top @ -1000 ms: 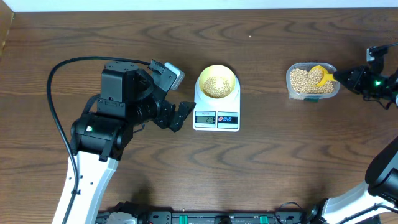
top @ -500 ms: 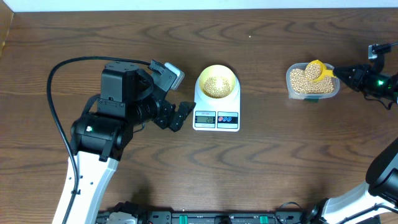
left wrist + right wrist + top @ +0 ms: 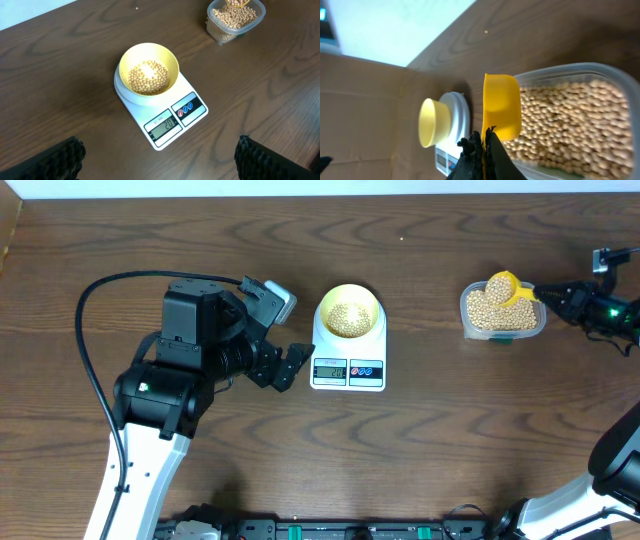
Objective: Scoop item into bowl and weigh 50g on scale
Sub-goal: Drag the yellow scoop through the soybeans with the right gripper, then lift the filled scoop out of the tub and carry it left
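Note:
The pale-yellow bowl (image 3: 349, 313) sits on the white scale (image 3: 348, 358) and holds a layer of tan beans (image 3: 347, 318); it also shows in the left wrist view (image 3: 148, 75). The scale's display (image 3: 165, 123) reads about 20. My right gripper (image 3: 553, 300) is shut on the handle of the yellow scoop (image 3: 504, 288), whose cup is heaped with beans just above the clear container (image 3: 503, 311). In the right wrist view the scoop (image 3: 501, 106) hangs over the container's beans (image 3: 570, 125). My left gripper (image 3: 290, 367) is open and empty, left of the scale.
The clear container of beans (image 3: 234, 18) stands right of the scale. A black cable (image 3: 100, 310) loops at the left arm. The table's far edge (image 3: 320, 195) meets a white surface.
The right gripper has lifted the loaded scoop out of the beans and moved it slightly up and left over the container. The left arm has not moved.

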